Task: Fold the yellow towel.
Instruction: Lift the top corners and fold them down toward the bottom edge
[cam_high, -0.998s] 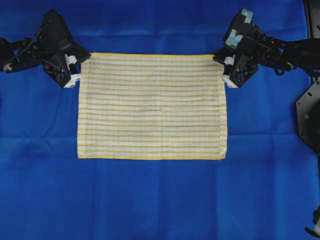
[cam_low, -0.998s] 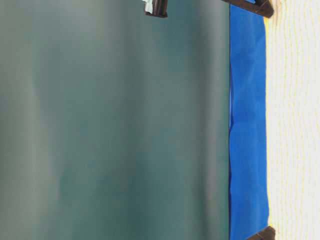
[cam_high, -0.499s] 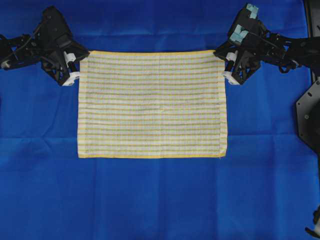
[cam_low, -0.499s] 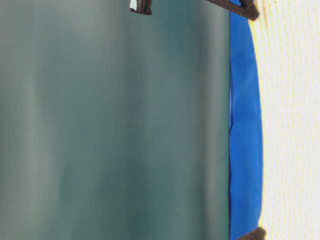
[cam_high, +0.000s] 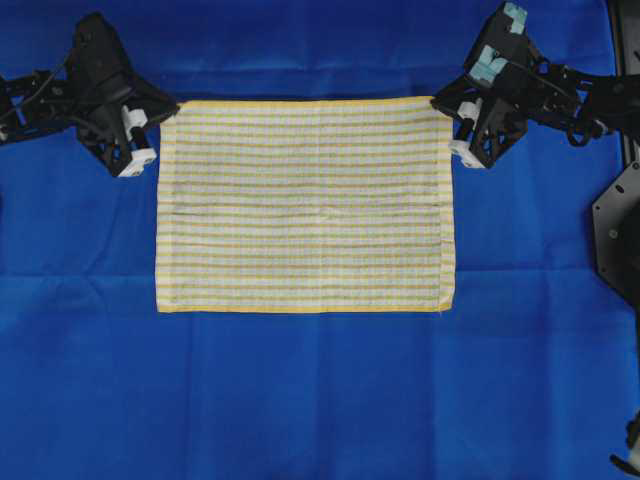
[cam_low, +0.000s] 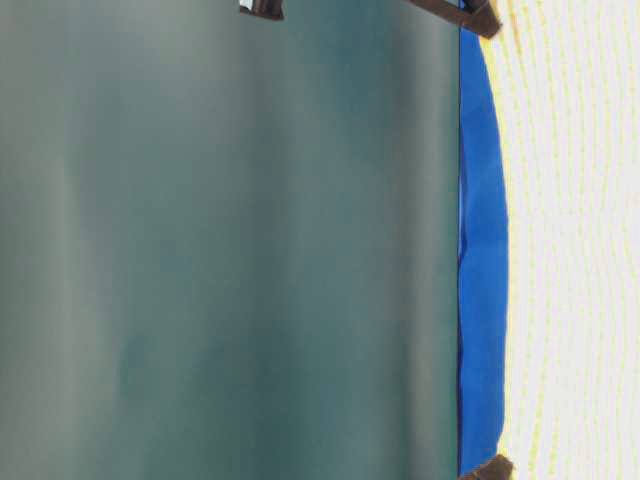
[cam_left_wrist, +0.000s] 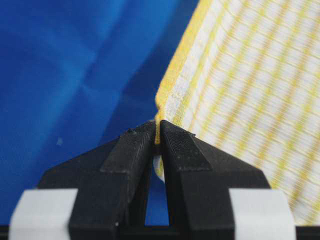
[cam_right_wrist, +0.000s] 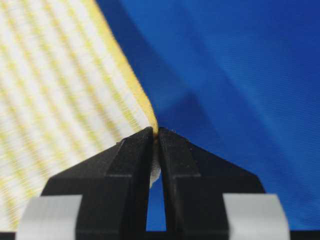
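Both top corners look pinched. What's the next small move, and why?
Probably carry both corners together toward the near hem, still raised. The left gripper and right gripper each have their jaws shut on a far corner of the yellow towel, and that far edge is lifted off the blue cloth, while the near half lies flat.
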